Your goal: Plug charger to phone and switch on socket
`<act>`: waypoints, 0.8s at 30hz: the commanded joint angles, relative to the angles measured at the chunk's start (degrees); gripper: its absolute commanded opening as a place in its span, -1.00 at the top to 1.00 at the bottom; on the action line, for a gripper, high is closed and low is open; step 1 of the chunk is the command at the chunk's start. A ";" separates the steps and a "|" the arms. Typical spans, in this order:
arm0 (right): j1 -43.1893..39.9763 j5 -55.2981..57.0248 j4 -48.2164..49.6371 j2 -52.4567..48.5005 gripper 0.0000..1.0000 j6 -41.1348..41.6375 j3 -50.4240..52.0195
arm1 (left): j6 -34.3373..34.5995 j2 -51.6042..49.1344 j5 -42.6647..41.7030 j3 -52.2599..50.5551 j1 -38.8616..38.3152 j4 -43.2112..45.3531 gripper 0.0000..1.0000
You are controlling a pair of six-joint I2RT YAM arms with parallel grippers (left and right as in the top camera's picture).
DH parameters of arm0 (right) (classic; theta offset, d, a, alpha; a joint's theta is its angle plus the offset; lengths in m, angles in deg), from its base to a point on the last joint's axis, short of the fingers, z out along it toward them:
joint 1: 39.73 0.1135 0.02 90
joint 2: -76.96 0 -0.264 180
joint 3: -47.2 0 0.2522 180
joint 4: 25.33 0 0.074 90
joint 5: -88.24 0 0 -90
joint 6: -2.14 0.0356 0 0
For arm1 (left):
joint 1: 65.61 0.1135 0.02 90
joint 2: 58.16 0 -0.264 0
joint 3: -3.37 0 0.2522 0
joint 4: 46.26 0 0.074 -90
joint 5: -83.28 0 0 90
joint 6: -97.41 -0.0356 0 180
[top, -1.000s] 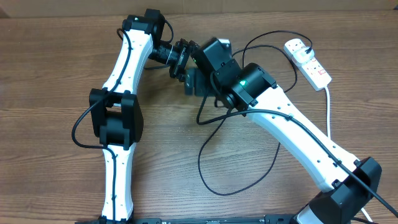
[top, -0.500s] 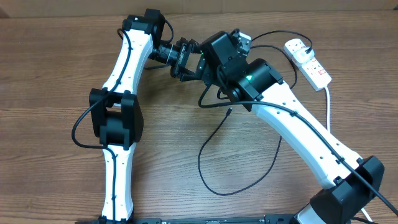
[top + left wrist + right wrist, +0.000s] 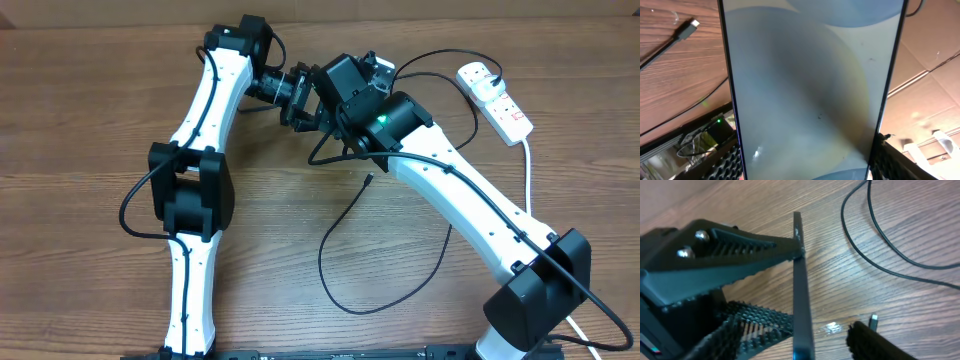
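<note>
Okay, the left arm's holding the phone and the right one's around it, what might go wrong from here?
1. The left gripper pinches the phone by its long edges only. If the right gripper, jaws straddling it, closes off-centre, the phone may twist or slip.
2. The charger's connector tip lies unheld on the table, so an arm could nudge it away.

Wooden table [image 3: 80,120]: black charger [image 3: 330,275] (loosely looped), white socket [image 3: 497,100].
</note>
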 commanded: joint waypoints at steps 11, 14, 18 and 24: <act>0.02 1.92 -1.05 0.13 0.21 -0.13 -0.20 | 0.33 -0.07 -3.21 1.77 -0.33 0.22 -0.29; 0.02 1.95 -1.18 -0.02 0.24 -0.13 -0.20 | 0.33 -0.07 -3.21 1.77 -0.33 0.22 -0.29; 0.02 2.54 -1.14 -0.02 0.31 -0.11 -0.20 | 0.09 -0.07 -3.21 1.77 -0.33 0.22 -0.29; 0.02 2.56 -0.90 -0.07 0.35 -0.11 -0.20 | 0.09 -0.07 -3.23 1.77 -0.33 0.22 -0.29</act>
